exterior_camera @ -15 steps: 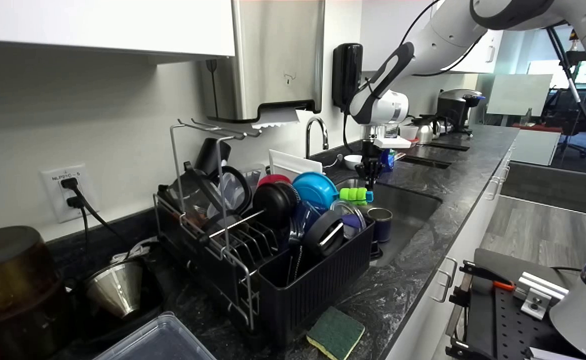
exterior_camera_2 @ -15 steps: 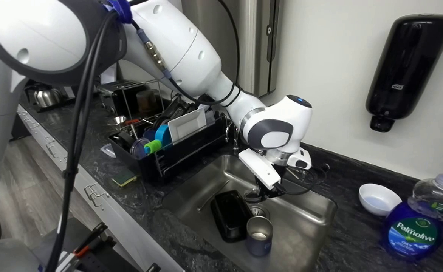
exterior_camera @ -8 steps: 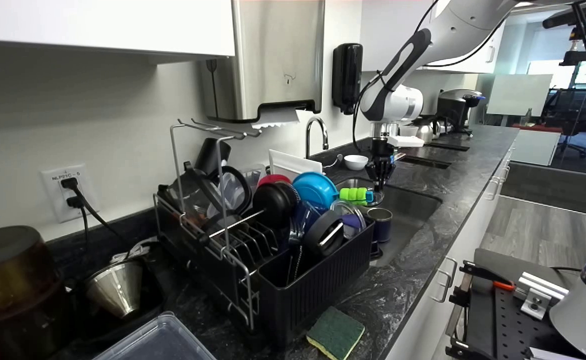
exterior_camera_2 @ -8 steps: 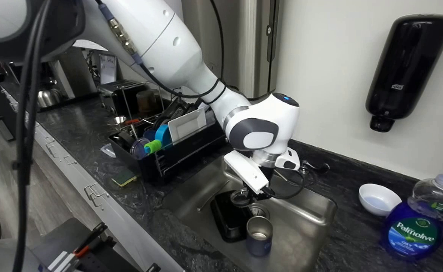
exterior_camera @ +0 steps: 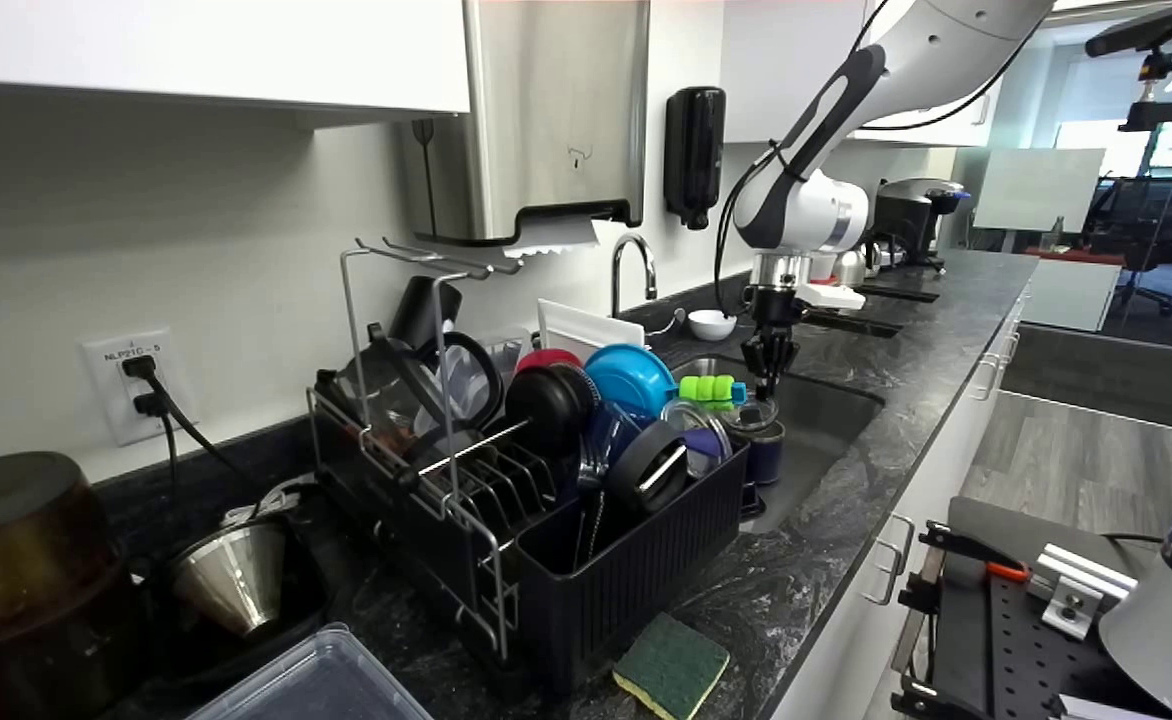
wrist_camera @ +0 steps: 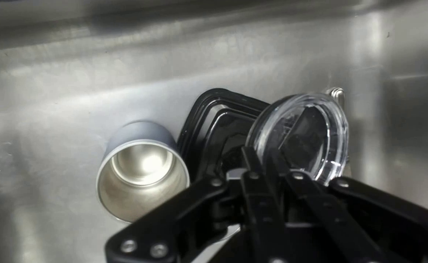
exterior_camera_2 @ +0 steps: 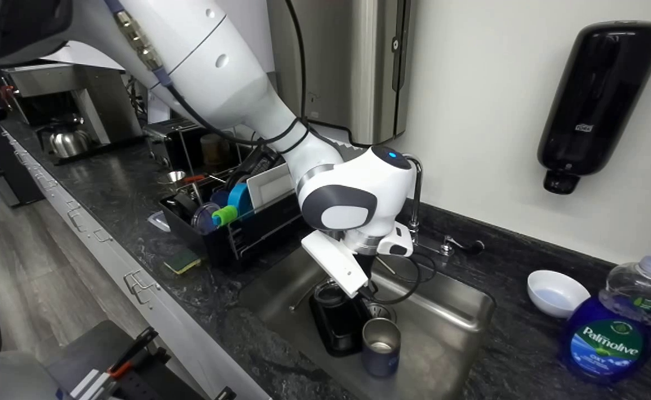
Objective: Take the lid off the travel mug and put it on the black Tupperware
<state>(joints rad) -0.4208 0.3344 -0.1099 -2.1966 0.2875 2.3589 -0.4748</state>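
The gripper (wrist_camera: 263, 153) is clamped on the rim of the clear lid (wrist_camera: 305, 133), whose disc juts out ahead of it, over one end of the black Tupperware (wrist_camera: 217, 135); whether lid and Tupperware touch cannot be told.

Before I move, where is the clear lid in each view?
In an exterior view: clear lid, right of centre, above travel mug.
In an exterior view: clear lid, lower middle, up-left of travel mug.
In the wrist view: clear lid, right of centre.
Shared landmark: travel mug, visible in all three.
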